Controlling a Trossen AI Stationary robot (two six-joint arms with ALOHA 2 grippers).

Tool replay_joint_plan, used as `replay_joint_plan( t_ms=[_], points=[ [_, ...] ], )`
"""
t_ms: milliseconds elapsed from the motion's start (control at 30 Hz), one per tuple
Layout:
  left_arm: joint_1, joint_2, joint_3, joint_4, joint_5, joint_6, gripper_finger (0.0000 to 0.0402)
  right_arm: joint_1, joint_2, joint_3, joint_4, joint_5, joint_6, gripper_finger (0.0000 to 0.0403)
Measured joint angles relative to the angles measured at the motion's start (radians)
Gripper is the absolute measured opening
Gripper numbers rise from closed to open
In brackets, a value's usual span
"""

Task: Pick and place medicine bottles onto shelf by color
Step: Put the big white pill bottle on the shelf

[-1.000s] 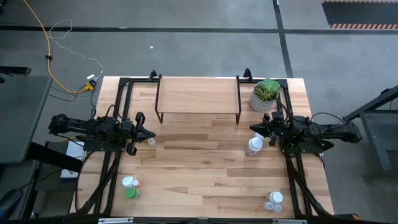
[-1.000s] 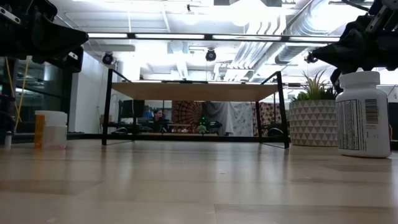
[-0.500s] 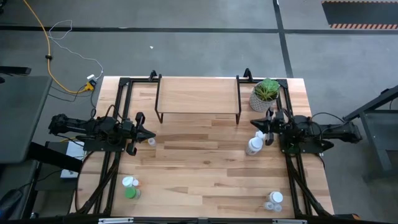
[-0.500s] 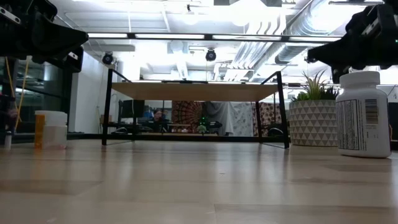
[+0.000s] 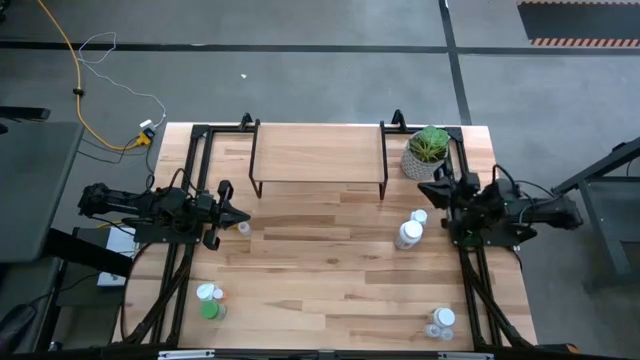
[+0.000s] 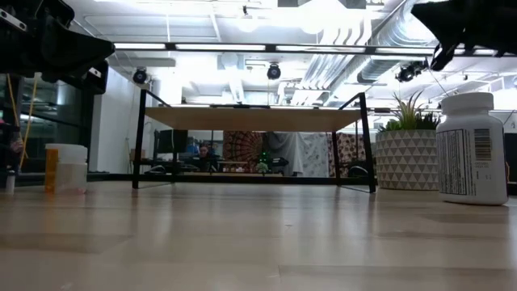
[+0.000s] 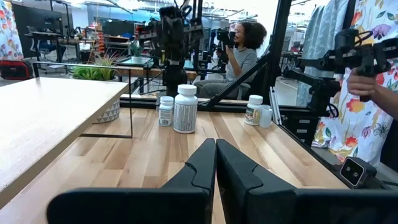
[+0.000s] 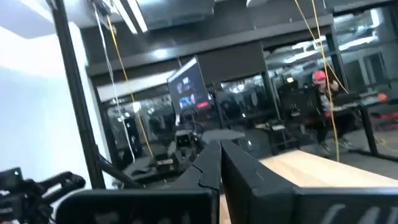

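White bottle (image 5: 408,235) now stands clear below the lifted right gripper (image 5: 443,186), jaws clenched empty; left gripper (image 5: 238,217) clenched; no pick begun.

Legible text: none that I could read. The large white bottle (image 6: 469,149) carried a printed label with a barcode and fine lines, too small for me to make out. Labels on the bottles (image 7: 185,109) seen from my left wrist camera were equally unreadable.

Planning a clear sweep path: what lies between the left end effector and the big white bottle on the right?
A small white container near the jaw tips, then bare tabletop, separate the left end effector from the big white bottle, per the high view.
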Motion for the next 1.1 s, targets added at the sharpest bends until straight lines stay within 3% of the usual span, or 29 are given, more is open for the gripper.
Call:
replay_joint_plan(
  t_ms=[233,400,567,800,933,1100],
  points=[
    [0.0,0.0,0.0,0.0,0.0,0.0,0.0003,0.013,0.233,0.239,-0.245,-0.006,0.028,0.0069],
    [0.0,0.0,0.0,0.0,0.0,0.0,0.0003,0.068,0.455,0.479,-0.557,-0.011,0.096,0.0128],
    [0.0,0.0,0.0,0.0,0.0,0.0,0.0003,0.127,0.682,0.749,-1.002,-0.002,0.314,0.0158],
    [0.0,0.0,0.0,0.0,0.0,0.0,0.0003,0.197,0.958,1.038,-1.601,0.013,0.693,0.0162],
    [0.0,0.0,0.0,0.0,0.0,0.0,0.0003,0.217,1.043,1.097,-1.683,0.003,0.834,0.0162],
    [0.0,0.0,0.0,0.0,0.0,0.0,0.0003,0.222,1.094,1.099,-1.675,-0.046,0.827,0.0162]
  ],
)
